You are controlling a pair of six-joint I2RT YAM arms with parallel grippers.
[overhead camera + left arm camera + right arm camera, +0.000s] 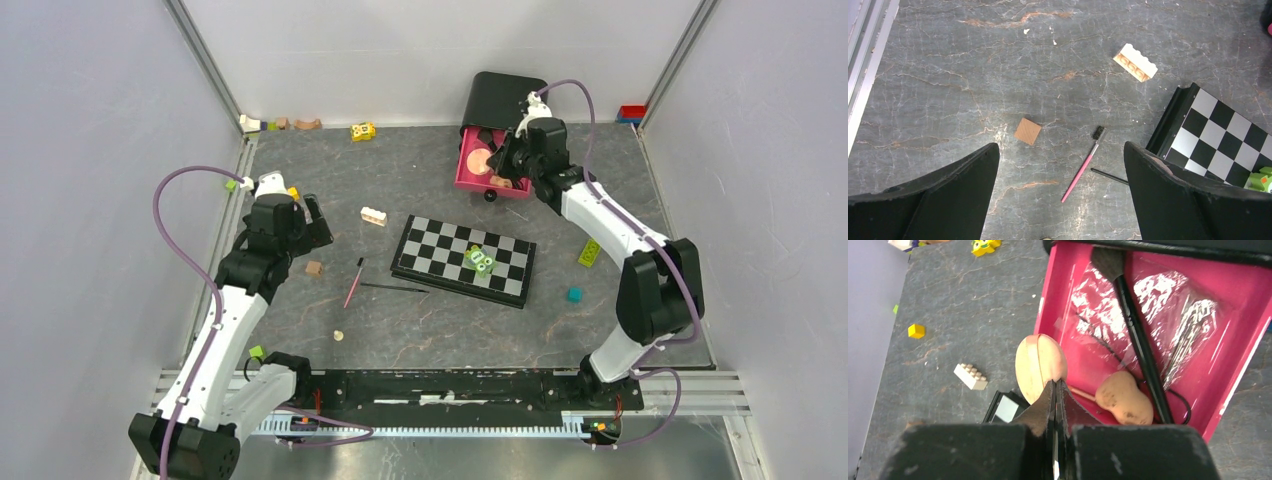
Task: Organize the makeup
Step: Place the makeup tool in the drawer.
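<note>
L gripper (1060, 147) is wide open w/ nothing btwn the fingers, hovering over the left part of the tabletop (420, 330), nr the left edge. Flat on the tabletop below it are a thin pink pencil (1082, 169) w/ a small black bristle tip and a thin dark pencil (1109, 176). The dark one's end sits just beside the pink one's lower half; can't tell if they touch. Both lie just left of the chequered board (450, 250), which sits mid-tabletop w/ green blocks (480, 261) on it. Brown square block (1027, 131) lies just left of the pink pencil's tip, apart from it. Cream toy brick (1135, 62) lies further toward the far edge, off the board's far-left corner.

R gripper (1055, 385) is closed tight, fingers pressed together, over the open pink drawer (1248, 300) at the tabletop's far edge, right of centre. The black box it pulls out of stands behind it. The tips are right at the lower edge of the round peach puff (1040, 362), which they hold up above the drawer. Inside the drawer are a black long-handled brush (1135, 335) lying diagonally, a peach sponge (1123, 400) beside its handle, and a clear plastic-wrapped item (1193, 325). Chequered board sits on the tabletop in front of the drawer, partly hidden by the gripper.
</note>
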